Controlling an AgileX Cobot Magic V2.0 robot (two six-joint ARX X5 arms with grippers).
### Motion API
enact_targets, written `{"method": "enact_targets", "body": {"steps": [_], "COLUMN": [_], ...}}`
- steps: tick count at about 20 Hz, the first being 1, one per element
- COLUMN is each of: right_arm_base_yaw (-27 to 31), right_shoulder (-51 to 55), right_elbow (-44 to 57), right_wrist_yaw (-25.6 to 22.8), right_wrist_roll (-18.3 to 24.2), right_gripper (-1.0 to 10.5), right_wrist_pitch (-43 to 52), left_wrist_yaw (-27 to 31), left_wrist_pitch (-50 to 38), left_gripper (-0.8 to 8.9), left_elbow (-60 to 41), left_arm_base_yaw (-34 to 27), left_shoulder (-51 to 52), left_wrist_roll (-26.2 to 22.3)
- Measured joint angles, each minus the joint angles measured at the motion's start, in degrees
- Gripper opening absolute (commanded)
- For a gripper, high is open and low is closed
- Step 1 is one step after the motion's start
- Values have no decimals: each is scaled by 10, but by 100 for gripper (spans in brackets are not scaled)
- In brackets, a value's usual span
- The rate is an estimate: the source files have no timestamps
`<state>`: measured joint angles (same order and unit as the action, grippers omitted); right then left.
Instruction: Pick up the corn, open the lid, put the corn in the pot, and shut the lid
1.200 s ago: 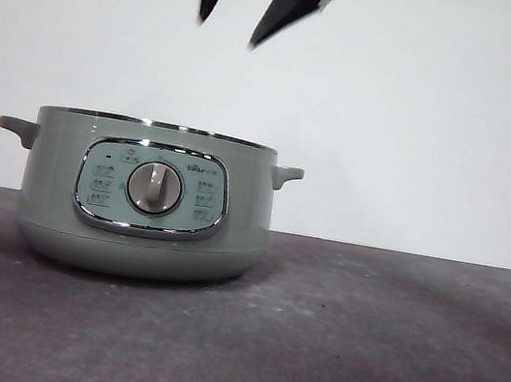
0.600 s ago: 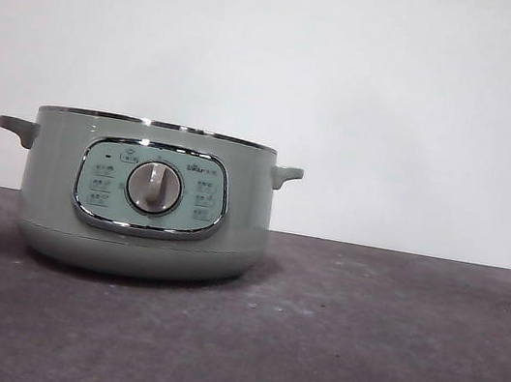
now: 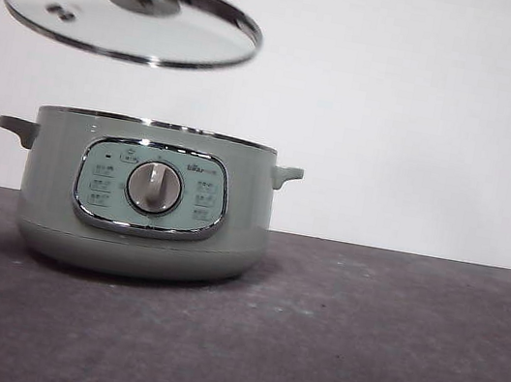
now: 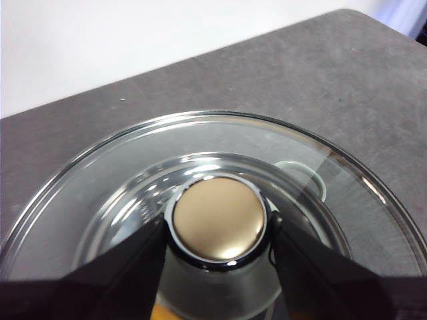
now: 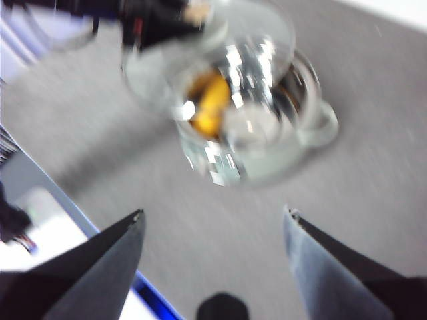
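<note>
Lid (image 3: 131, 16) tilted above pot (image 3: 141, 198), left tool (image 4: 217, 230) clamping knob; corn (image 5: 209, 103) inside; right tool (image 5: 213, 217) wide.

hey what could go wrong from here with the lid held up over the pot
1. The lid hangs tilted and offset toward one side of the pot; lowered like this, its rim could catch the pot's edge and seat crooked.
2. The left claw pinches only the small round knob, so the glass lid might slip or swing.
3. The corn seems to lie inside; if it sits high, the lid may not close flat.
</note>
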<state>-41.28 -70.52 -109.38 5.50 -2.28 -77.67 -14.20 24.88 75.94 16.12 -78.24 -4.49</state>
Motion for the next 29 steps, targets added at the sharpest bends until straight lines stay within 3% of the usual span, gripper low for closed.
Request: {"method": "enact_targets", "body": {"steps": [5, 8, 14, 29], "right_arm_base_yaw": [0, 0, 0, 0], "right_shoulder": [138, 184, 235, 236], "right_elbow": [150, 190, 205, 206], "right_wrist_yaw": [-34, -46, -67, -90], "right_wrist_roll": [-42, -65, -93, -96], "right_gripper": [346, 346, 346, 346], "right_wrist_pitch": [0, 0, 0, 0], "left_wrist_yaw": [30, 38, 42, 47], "left_wrist_pitch": [-38, -43, -61, -78], "left_gripper": [-6, -6, -6, -6], "left_elbow": [0, 0, 0, -37], "left_arm_base_yaw": [28, 32, 32, 38], "left_shoulder": [-46, -72, -98, -109], "left_wrist_roll": [0, 0, 0, -2]}}
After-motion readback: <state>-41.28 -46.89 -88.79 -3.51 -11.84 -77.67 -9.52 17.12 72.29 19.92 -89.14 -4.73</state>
